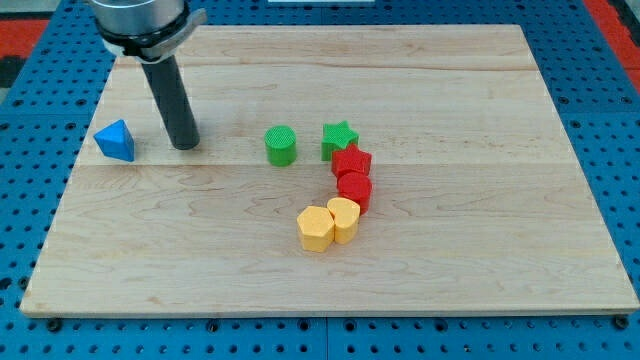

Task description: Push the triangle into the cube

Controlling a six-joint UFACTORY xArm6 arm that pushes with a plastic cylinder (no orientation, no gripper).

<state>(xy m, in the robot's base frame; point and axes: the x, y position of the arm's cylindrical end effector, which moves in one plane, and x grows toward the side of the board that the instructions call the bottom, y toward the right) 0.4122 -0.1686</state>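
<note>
A blue triangle block (115, 140) lies near the board's left edge. My tip (184, 143) rests on the board just to the view's right of the blue triangle, a small gap apart. No cube can be made out for certain. A green cylinder (281, 145) and a green star (339, 139) stand mid-board. Below the star sit a red star (352, 162) and a red rounded block (355, 190), touching. Two yellow blocks (316, 228) (343, 218) touch each other below them.
The wooden board (480, 260) lies on a blue perforated table (610, 120). The arm's dark body (140, 20) hangs over the board's top left corner.
</note>
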